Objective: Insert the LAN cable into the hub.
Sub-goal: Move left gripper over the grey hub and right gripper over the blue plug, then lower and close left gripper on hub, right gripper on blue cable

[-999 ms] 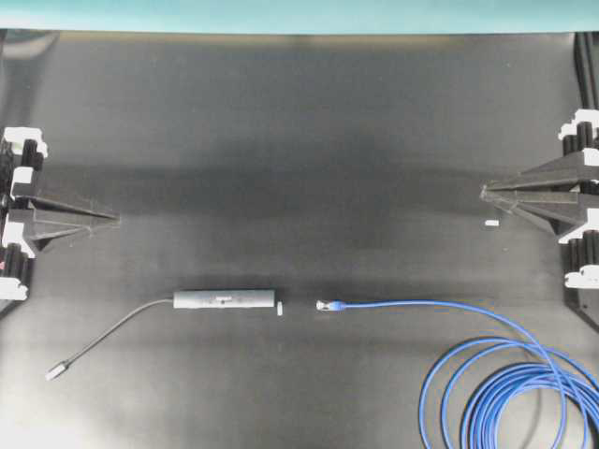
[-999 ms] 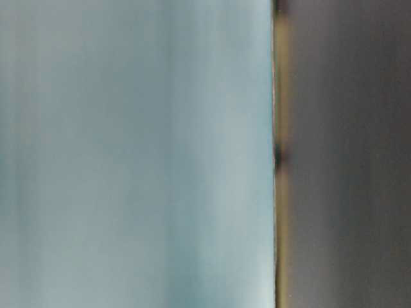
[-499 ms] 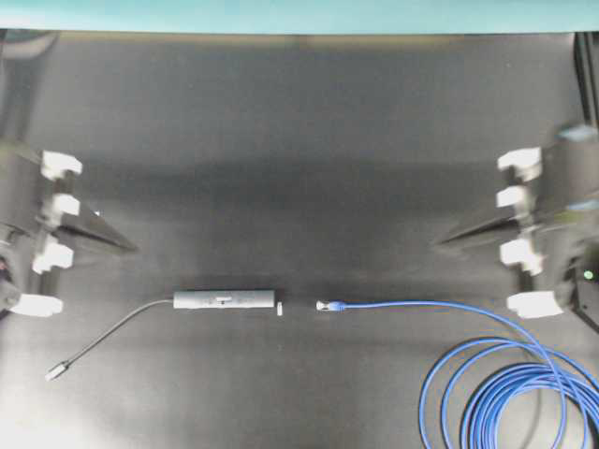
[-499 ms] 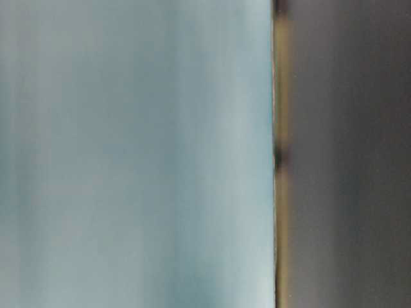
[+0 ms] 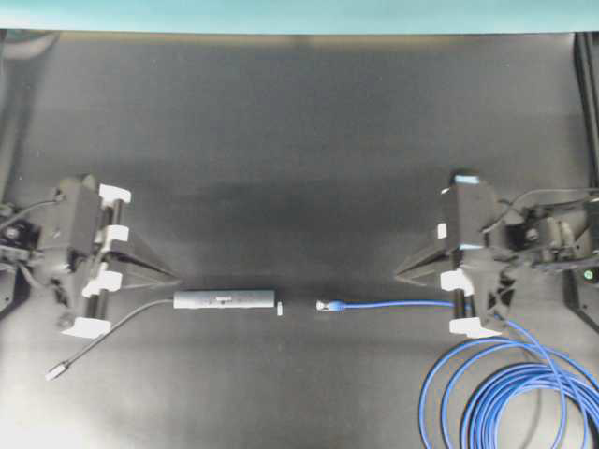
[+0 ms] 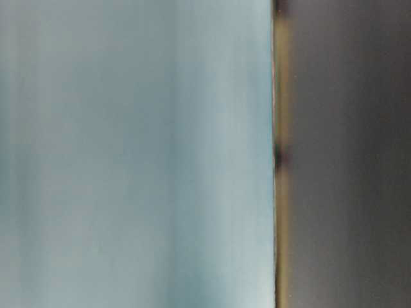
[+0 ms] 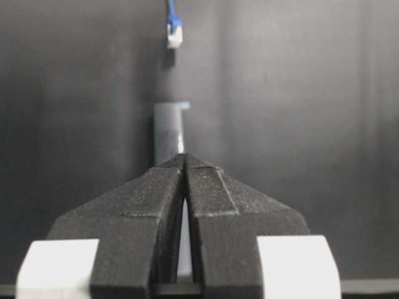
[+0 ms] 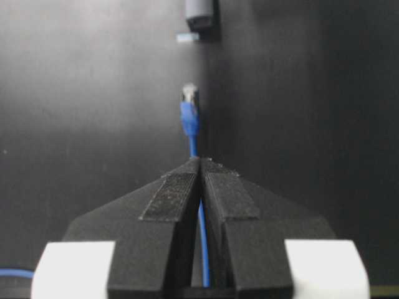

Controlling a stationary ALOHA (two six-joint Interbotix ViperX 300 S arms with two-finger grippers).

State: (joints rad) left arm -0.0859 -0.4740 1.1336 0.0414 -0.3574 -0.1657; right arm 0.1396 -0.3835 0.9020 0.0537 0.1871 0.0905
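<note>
We see the LAN cable [image 5: 393, 304] lying on the black table [image 5: 299, 122], its plug [image 5: 324, 305] near the middle and pointing left, the straight run leading right into blue loops [image 5: 510, 398] at the lower right corner. Just left of the plug, apart from it, lies a small white tape mark [image 5: 280, 308], and touching close beside that is the end of the hub [image 5: 225, 299], a grey bar lying in line with the plug. The hub's thin grey cord [image 5: 112, 332] trails down-left to a small silver plug [image 5: 57, 371]. Our left gripper [image 5: 173, 276] sits at the hub's left end, jaws pressed together on nothing, tip aimed along the bar. Our right gripper [image 5: 401, 274] is likewise closed and empty, above the cable's straight stretch. The table-level view is only a blur.
</note>
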